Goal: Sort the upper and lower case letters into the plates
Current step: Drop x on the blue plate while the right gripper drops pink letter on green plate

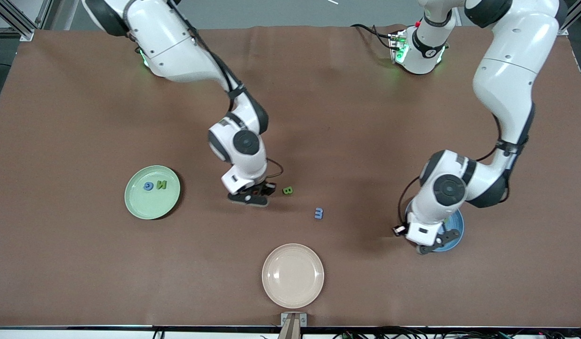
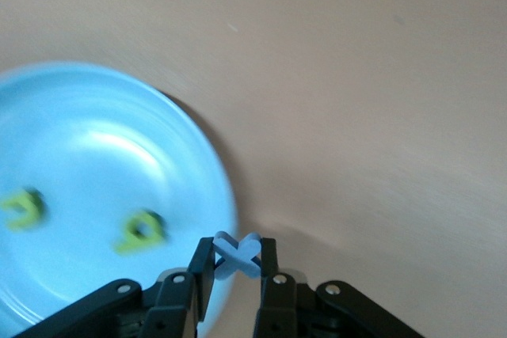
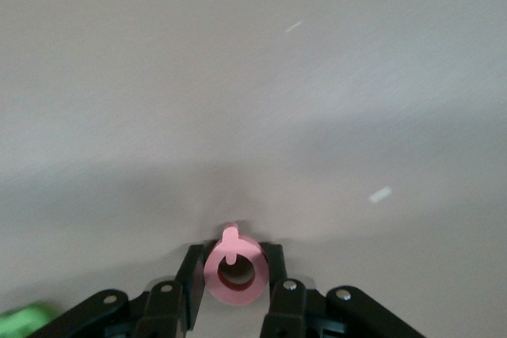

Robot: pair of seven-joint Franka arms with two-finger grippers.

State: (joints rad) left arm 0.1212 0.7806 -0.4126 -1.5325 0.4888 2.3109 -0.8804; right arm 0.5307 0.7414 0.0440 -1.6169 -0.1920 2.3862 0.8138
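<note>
Letters lie scattered over the brown worktop [image 1: 83,263]. Nearest the front camera sits a cream plate [image 1: 293,275]. Next, the left gripper [image 2: 236,263] hangs over the rim of the blue plate [image 2: 95,187], its fingers [image 2: 203,268] pinching a blue x [image 2: 237,254]; two green letters [image 2: 79,219] lie in that plate. A blue m [image 1: 319,213] lies farther back, mid-worktop. Farther still, the right gripper [image 3: 234,273] is low over the worktop, pinching a pink Q [image 3: 233,270], just beside a green B [image 1: 287,190]. Toward the right arm's end, the pale green plate [image 1: 144,207] holds a blue G [image 1: 148,186] and a green N [image 1: 162,184].
</note>
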